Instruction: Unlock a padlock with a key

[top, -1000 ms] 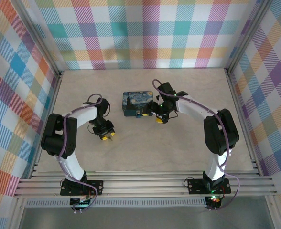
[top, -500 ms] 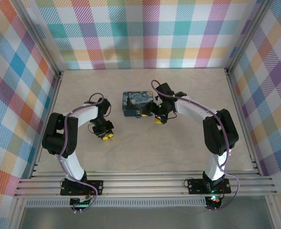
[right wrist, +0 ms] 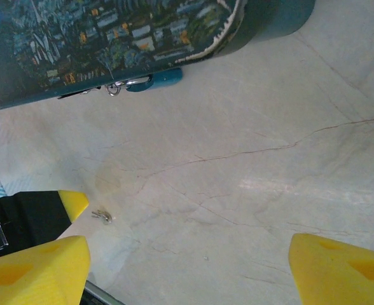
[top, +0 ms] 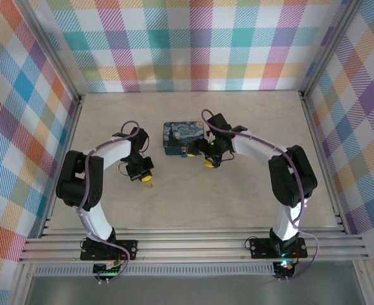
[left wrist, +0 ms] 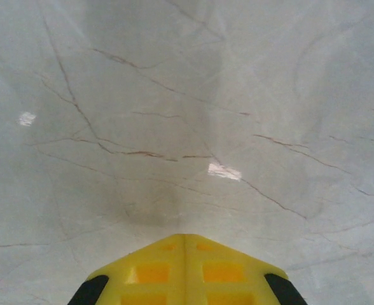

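We see the left arm's yellow-padded black gripper (top: 146,178) closed now, its jaws pressed flat together with nothing between them, where a second ago they stood apart.

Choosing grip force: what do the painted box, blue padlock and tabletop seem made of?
Painted box: probably sheet-metal tin, glossy printed night-sky picture. Padlock: light-blue coated body, likely metal, with a shiny silvery ring at one end. Tabletop: smooth pale marble look, thin brown veins, glare spots; stone or laminate, unclear.

pastel plaid walls (top: 193,44), pale veined marble-look tabletop (top: 193,197), aluminium rails (top: 193,244) along near edge
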